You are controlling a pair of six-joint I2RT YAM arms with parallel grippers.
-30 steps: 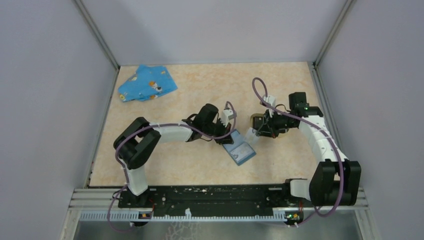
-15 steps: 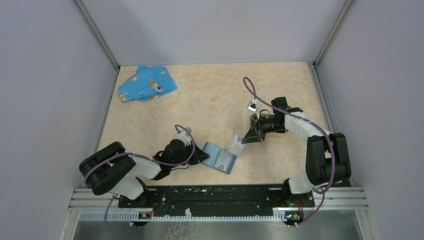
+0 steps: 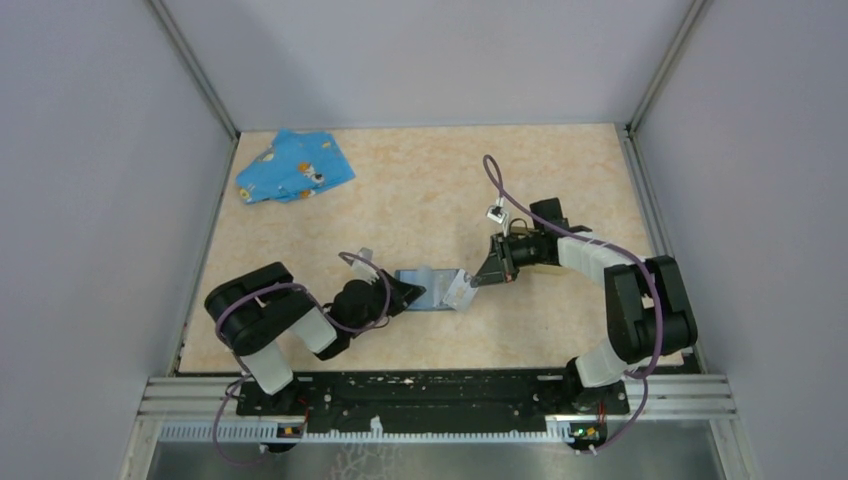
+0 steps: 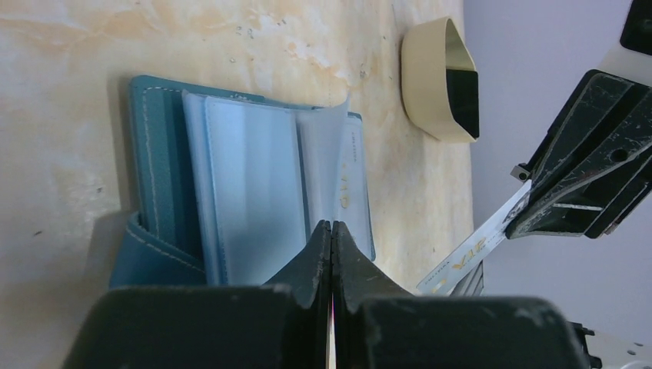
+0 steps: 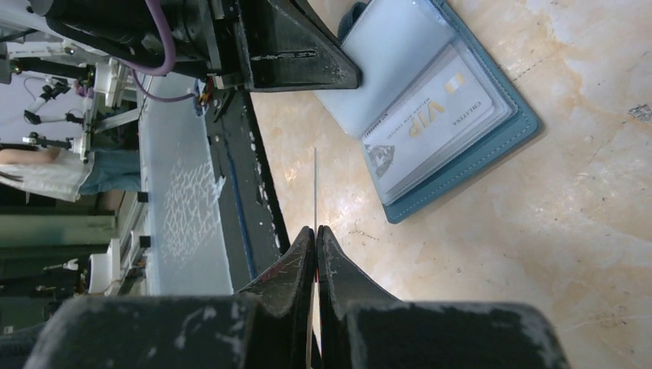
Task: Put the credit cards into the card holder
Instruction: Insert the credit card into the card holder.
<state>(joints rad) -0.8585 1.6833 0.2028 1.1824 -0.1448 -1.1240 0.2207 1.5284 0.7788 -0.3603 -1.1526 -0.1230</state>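
Your right jaws clamp one credit card (image 4: 469, 250) mid-surface; the card holder (image 4: 430, 77) shows none yet. Your left jaws pinch the blue case (image 4: 154, 154), another card (image 5: 430, 123) inside.

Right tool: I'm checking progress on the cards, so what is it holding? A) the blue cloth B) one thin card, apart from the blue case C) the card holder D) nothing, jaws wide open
B: the right tool is shut on a single card, which shows edge-on in the right wrist view, beside the open blue case.
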